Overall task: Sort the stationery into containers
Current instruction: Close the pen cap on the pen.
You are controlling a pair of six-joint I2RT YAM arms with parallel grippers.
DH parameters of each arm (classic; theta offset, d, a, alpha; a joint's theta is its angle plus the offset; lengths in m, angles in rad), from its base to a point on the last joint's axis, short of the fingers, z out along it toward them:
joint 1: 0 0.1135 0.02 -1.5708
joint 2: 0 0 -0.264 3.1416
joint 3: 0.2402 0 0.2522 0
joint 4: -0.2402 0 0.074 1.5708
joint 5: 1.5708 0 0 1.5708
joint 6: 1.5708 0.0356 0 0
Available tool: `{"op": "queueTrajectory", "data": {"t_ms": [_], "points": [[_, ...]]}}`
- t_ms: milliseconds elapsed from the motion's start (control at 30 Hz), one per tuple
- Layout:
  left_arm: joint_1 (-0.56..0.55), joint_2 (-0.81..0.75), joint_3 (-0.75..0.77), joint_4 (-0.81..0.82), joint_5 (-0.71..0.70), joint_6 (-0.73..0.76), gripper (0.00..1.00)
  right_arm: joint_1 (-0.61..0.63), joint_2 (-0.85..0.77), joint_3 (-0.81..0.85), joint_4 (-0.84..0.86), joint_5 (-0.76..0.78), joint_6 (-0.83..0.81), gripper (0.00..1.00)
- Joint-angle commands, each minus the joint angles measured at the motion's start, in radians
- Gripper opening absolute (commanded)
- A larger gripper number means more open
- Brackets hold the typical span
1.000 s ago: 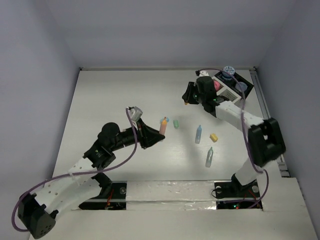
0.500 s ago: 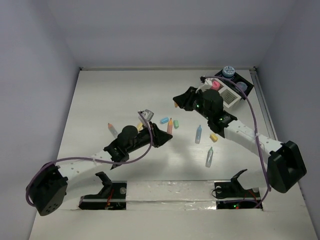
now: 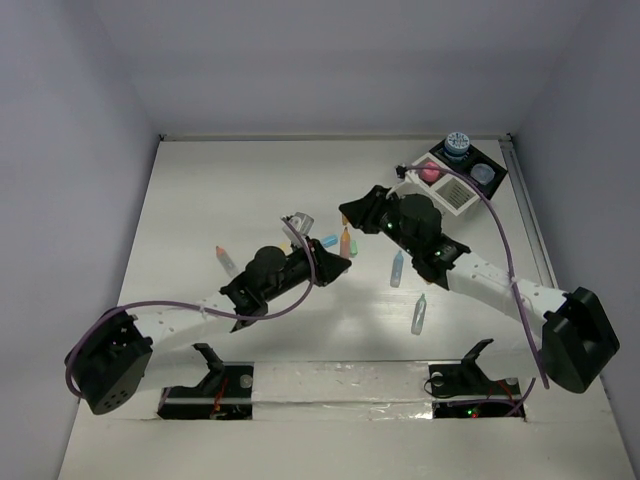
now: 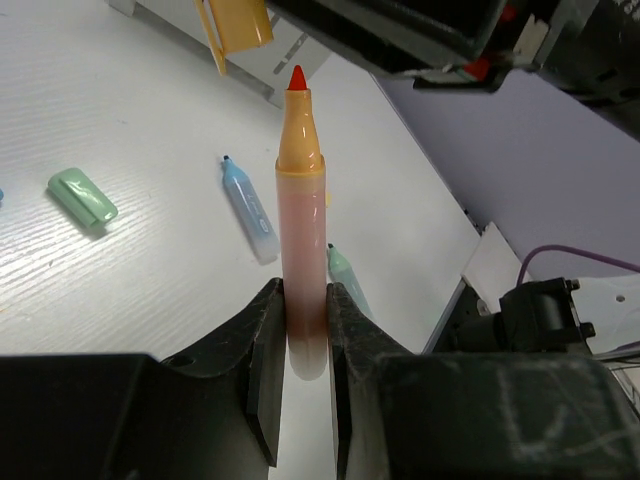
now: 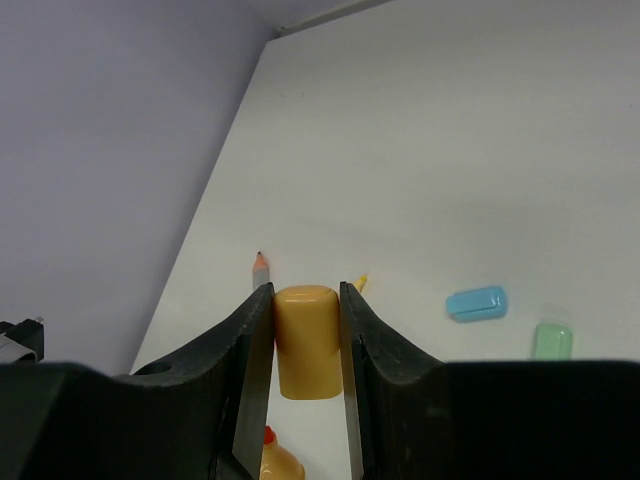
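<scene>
The left fingers point(image 3: 337, 262) are clamped on an orange marker point(image 3: 345, 242) at mid-tabletop point(image 3: 220, 180), and the right fingers point(image 3: 352, 213) sit just above and to one side of its tip. The white slatted box point(image 3: 458, 192) stands well apart at the far right corner, with a pale-blue stick point(image 3: 398, 268) and a green stick point(image 3: 419, 315) lying loose between.

From the left wrist, the marker stands upright between the closed fingers with its red tip bare. A green cap point(image 4: 82, 196) lies on the tabletop beyond.

From the right wrist, those fingers pinch an orange cap point(image 5: 306, 340) above and to one side of the marker's tip. A blue cap point(image 5: 476, 303) lies off to the side.
</scene>
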Motion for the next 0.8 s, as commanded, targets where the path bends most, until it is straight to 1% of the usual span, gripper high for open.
{"op": "queueTrajectory", "data": {"t_ms": [0, 333, 433, 567, 767], "points": [[-0.012, 0.002, 0.054, 0.05, -0.037, 0.002, 0.0, 0.033, -0.016, -0.004, 0.069, 0.055, 0.002, 0.17], [-0.012, 0.037, 0.086, 0.013, -0.065, 0.0, 0.0, 0.051, -0.029, -0.015, 0.085, 0.125, -0.032, 0.17], [-0.032, 0.037, 0.087, 0.001, -0.08, 0.005, 0.0, 0.051, -0.038, -0.016, 0.085, 0.144, -0.051, 0.17], [-0.032, 0.046, 0.084, -0.006, -0.092, 0.007, 0.0, 0.06, -0.047, -0.021, 0.086, 0.168, -0.075, 0.17], [-0.05, 0.063, 0.097, -0.01, -0.101, 0.017, 0.0, 0.061, -0.05, -0.023, 0.091, 0.168, -0.091, 0.17]]}}
